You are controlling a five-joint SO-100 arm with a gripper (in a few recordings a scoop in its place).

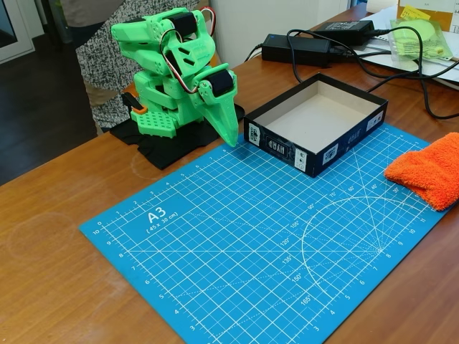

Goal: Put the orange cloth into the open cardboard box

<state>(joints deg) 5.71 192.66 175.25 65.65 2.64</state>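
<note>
Arm: the green arm (176, 72) sits folded over its base on a black pad at the back left corner of the blue cutting mat (237, 236), which looks like a parked pose that leaves the mat free.
Claw: the claw (228, 129) points down, its tip just off the mat's back edge and just left of the box; the fingers appear pressed together into one wedge with nothing between them, so I judge it closed and empty.
Orange cloth: the orange cloth (429, 174) lies bunched on the mat's right edge, partly cut off by the picture's right side, well apart from the claw and to the right of the box, not touching it.
Box: the open cardboard box (315, 152) rests on the mat's back edge, dark outside, pale inside, nothing in it; its open top faces up, so a cloth could be dropped in from above.
Behind the box: two black power adapters (295, 49) with cables, and a pale green cloth in a clear bag (423, 34), lie on the bench (57, 272) beyond the mat.
Person: a person (100, 64) stands behind the arm.
Progress: not started; the cloth is untouched.
Next move, as I judge it: the arm must unfold and reach across the box to the cloth, with the claw opened wide for the soft bundle.
</note>
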